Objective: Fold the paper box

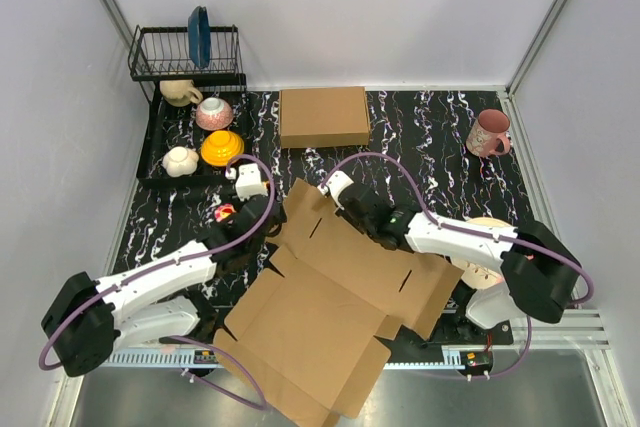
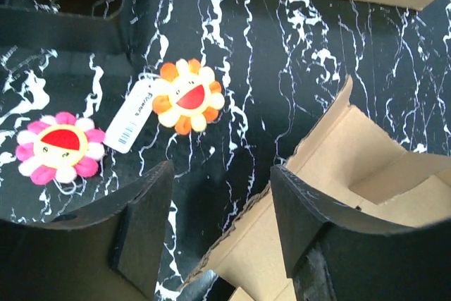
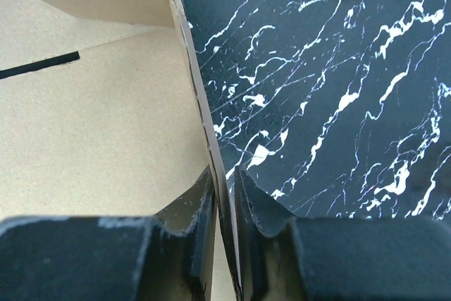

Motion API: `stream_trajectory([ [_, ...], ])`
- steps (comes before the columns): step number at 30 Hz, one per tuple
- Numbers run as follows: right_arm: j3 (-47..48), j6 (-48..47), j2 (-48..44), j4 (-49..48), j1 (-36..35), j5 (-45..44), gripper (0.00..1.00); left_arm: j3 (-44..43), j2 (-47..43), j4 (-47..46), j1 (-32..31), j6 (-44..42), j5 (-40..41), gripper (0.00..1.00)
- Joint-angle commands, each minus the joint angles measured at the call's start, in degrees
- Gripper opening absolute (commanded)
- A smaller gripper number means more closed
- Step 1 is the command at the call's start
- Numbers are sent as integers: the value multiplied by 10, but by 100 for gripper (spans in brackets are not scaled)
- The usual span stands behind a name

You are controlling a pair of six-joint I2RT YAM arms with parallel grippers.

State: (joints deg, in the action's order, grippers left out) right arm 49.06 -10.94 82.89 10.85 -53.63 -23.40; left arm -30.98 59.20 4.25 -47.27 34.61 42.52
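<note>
The paper box (image 1: 330, 307) is a brown cardboard sheet with flaps and slots, lying mostly flat across the near middle of the table and hanging over the front edge. My right gripper (image 1: 366, 219) is at its far edge. In the right wrist view this gripper (image 3: 224, 181) is shut on the raised edge of the cardboard (image 3: 99, 118), a pad on each side. My left gripper (image 1: 262, 239) hangs at the sheet's left corner. It (image 2: 222, 206) is open, with a torn cardboard edge (image 2: 246, 209) running between its fingers (image 2: 141, 223) without touching them, and a raised flap (image 2: 352, 167) just beyond.
A neatly formed brown box (image 1: 323, 116) sits at the back. A dish rack (image 1: 185, 52) with a blue plate (image 1: 199, 35) and a tray of cups and bowls (image 1: 210, 132) stand back left. A pink mug (image 1: 488, 133) is back right. Orange (image 2: 189, 96) and pink (image 2: 60, 147) flower toys lie left of the sheet.
</note>
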Motion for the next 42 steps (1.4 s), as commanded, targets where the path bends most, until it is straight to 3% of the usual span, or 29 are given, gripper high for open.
stream_trajectory([
  [1,19,38,13,1,-2,-30,21,3,-24,42,2,52,-61,58],
  [5,20,52,30,-2,-2,-50,20,16,-62,53,-20,51,-127,49],
  [10,22,58,38,-4,-2,-61,20,19,-103,105,-82,41,-104,47],
  [14,24,60,37,-5,-2,-50,20,22,-106,140,-75,61,-61,54],
  [22,25,62,25,4,-2,-46,20,10,-77,190,-72,74,-138,50],
  [35,29,58,27,5,-2,-46,21,46,-16,137,-72,78,-217,42],
  [38,29,58,27,6,-2,-46,20,45,-8,129,-73,75,-227,35],
  [39,29,58,28,5,-2,-46,21,47,-8,124,-74,72,-230,28],
  [42,28,58,28,5,-2,-49,21,52,-28,100,-83,71,-238,19],
])
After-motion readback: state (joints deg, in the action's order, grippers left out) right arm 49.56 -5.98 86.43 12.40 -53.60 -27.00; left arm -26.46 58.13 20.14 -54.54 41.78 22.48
